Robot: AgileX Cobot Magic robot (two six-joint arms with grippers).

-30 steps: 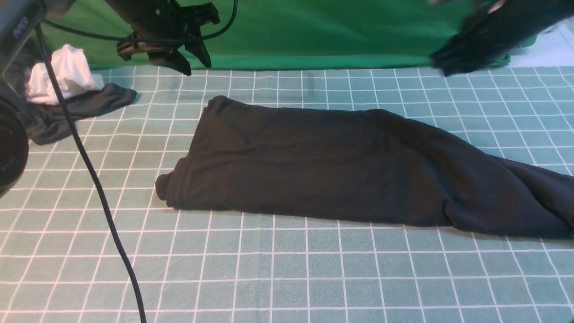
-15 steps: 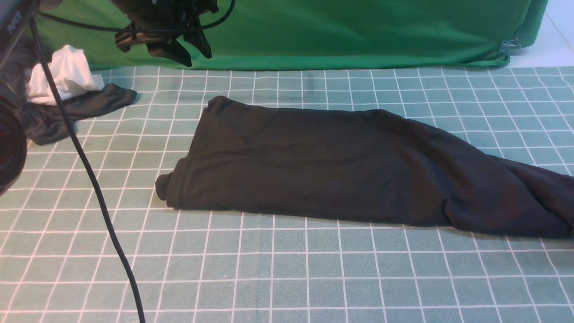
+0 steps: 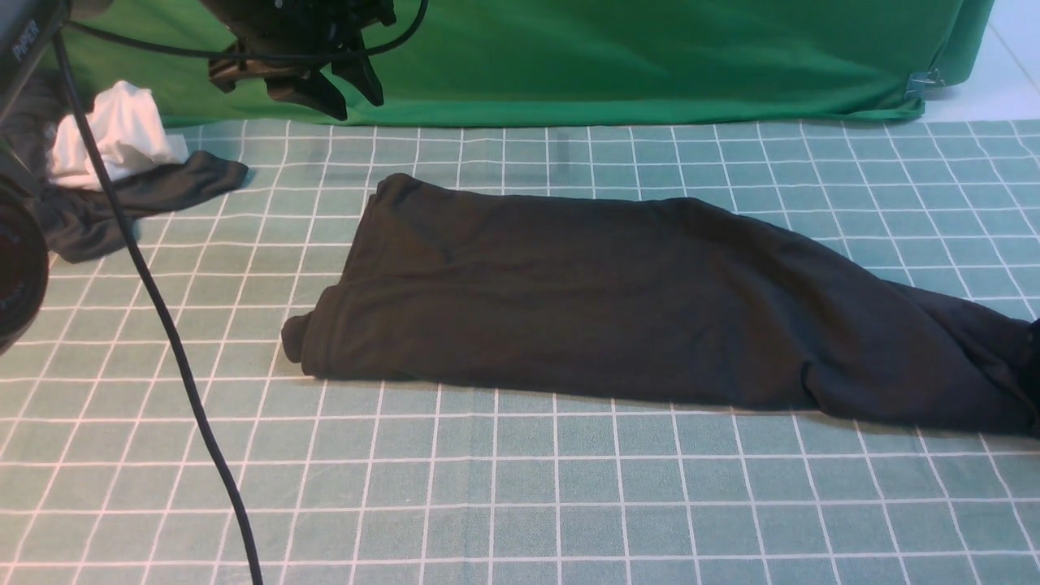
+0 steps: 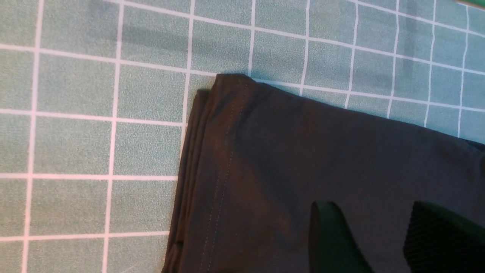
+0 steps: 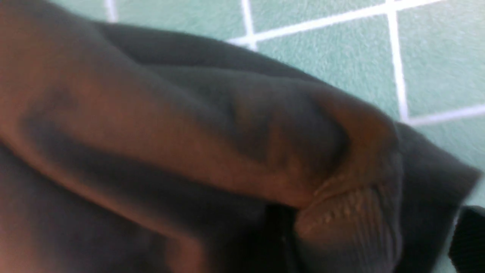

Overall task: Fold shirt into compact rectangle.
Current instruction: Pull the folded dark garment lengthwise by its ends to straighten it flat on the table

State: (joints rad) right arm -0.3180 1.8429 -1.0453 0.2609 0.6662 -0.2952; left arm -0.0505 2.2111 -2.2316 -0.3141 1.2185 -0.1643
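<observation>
The black shirt (image 3: 617,317) lies folded lengthwise as a long band across the checked cloth, its right end running off the picture. My left gripper (image 3: 313,85) hangs open above the far left of the table, clear of the fabric. In the left wrist view its fingers (image 4: 329,235) stand apart over the stitched hem corner of the shirt (image 4: 303,151), the left gripper (image 4: 371,206) holding nothing. My right gripper (image 5: 373,212) is low at the right end of the shirt (image 5: 189,132), jaws wide on either side of a ribbed edge. In the front view only a dark sliver shows at the right border.
A dark grey garment (image 3: 122,203) with a white cloth (image 3: 114,138) on it lies at the far left. A black cable (image 3: 162,309) crosses the left foreground. A green backdrop (image 3: 609,65) closes the far side of the table.
The right arm, high at the far right a second ago, left the front view and now sits low at the shirt's right end. The left gripper rose slightly. The shirt has not moved.
</observation>
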